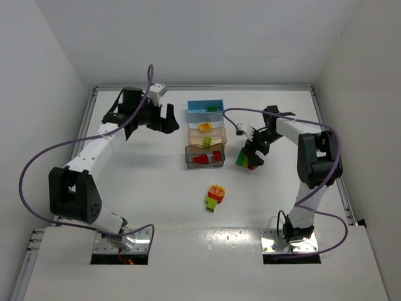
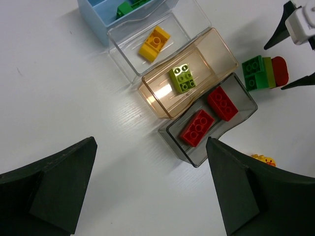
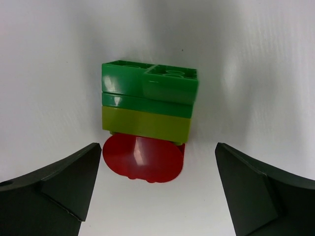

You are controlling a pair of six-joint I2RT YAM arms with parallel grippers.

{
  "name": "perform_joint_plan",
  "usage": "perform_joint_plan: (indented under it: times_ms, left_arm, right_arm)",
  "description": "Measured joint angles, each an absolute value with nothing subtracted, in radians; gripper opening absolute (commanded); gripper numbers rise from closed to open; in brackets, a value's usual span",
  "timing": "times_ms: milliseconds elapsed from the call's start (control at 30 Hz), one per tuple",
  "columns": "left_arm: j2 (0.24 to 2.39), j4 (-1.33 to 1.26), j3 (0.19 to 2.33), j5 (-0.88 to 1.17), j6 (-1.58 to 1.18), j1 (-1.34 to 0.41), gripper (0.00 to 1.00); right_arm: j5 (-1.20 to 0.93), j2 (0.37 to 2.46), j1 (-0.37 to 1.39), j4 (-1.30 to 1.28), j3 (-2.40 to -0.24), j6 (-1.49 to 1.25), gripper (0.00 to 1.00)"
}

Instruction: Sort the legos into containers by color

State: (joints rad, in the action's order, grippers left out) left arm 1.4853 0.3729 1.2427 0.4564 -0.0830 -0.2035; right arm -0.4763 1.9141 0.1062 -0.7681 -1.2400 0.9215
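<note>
The right gripper (image 3: 157, 164) hangs low over the bench (image 1: 150, 182) with its jaws wide apart, straddling the green, lime and red clump (image 3: 147, 105) without touching it. The clump lies just right of the grey bin (image 2: 236, 115). To my eye the step in hand is taking hold of this clump. It would go best if the jaws came down square over the flat flanks of the green and lime layers, not the rounded red piece at the bottom, which looks likely to slip. Being three colours locked together, it probably needs pulling apart before anything can be dropped in. The left gripper (image 2: 151, 147), jaws also apart and empty, hovers left of the row and looks free to help. The bins sit touching in a line running from far to near. The blue bin (image 2: 98, 19) holds a green brick (image 2: 129, 6), a clear bin (image 2: 187, 24) a yellow brick (image 2: 154, 43), the tan bin (image 2: 157, 93) a lime brick (image 2: 183, 77), and the grey one two red bricks (image 2: 197, 128). A second clump (image 1: 215, 195) waits nearer, between the arms. There is open bench to the right of and nearer than the gripped spot. The tight side is the grey bin's wall, so any lift should go straight up first.
</note>
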Motion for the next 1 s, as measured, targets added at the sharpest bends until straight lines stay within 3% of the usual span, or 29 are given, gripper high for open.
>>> perform_joint_plan:
  times_ms: [333, 500, 567, 700, 967, 1000]
  left_arm:
    - [1.552, 0.373, 1.287, 0.448, -0.086, -0.204, 1.0]
    - [1.572, 0.373, 1.302, 0.447, -0.087, -0.204, 1.0]
    - [1.576, 0.373, 1.306, 0.447, -0.087, -0.204, 1.0]
    - [1.577, 0.373, 1.312, 0.445, -0.087, -0.204, 1.0]
    - [1.578, 0.373, 1.316, 0.454, -0.098, -0.204, 1.0]
    - [1.58, 0.373, 1.316, 0.463, -0.102, -0.204, 1.0]
  right_arm:
    - [-0.473, 1.912, 0.142, -0.755, -1.187, 0.893, 0.99]
    - [-0.447, 1.892, 0.158, -0.694, -1.143, 0.854, 0.93]
    - [-0.427, 1.879, 0.163, -0.661, -1.122, 0.841, 0.88]
    - [-0.369, 1.869, 0.178, -0.599, -1.099, 0.819, 0.64]
    - [-0.331, 1.808, 0.178, -0.515, -1.021, 0.78, 0.31]
    - [-0.328, 1.805, 0.177, -0.515, -1.016, 0.78, 0.31]
